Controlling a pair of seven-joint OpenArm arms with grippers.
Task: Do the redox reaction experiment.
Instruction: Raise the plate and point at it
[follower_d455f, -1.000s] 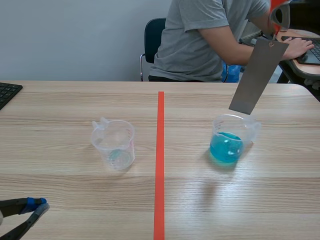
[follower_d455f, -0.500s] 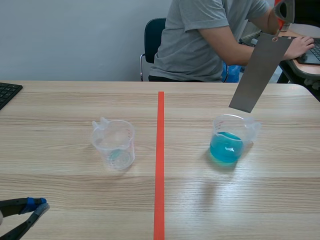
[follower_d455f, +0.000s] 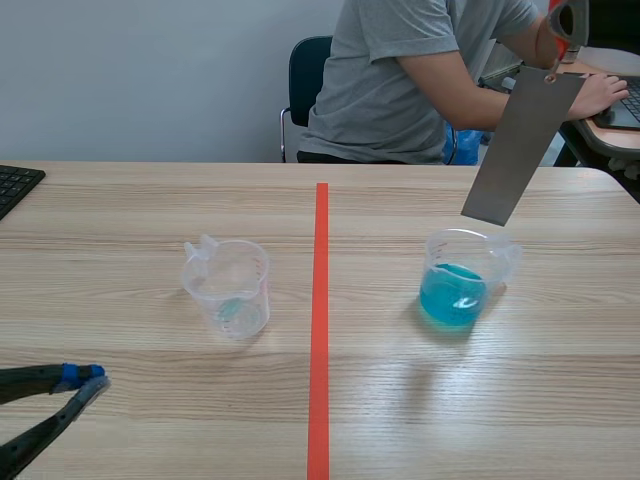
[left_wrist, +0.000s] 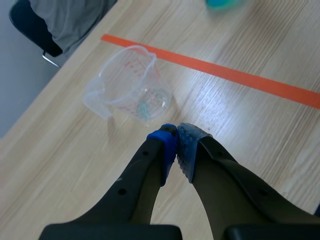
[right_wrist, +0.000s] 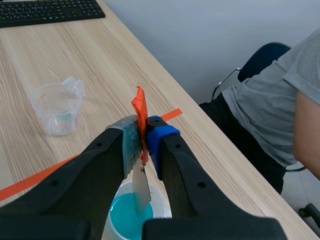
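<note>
Overhead, the right gripper (right_wrist: 142, 135) is clamped on an orange tab (right_wrist: 139, 107) (fixed to the grey metal strip (follower_d455f: 515, 150)). The strip hangs tilted just above the measuring cup of blue liquid (follower_d455f: 460, 285). The left gripper (left_wrist: 176, 145), fingers together and empty, sits near the clear measuring cup (left_wrist: 132, 85).

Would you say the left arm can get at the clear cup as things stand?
Probably yes: the left gripper, shut, sits just short of the clear cup, with only bare table between them.
</note>
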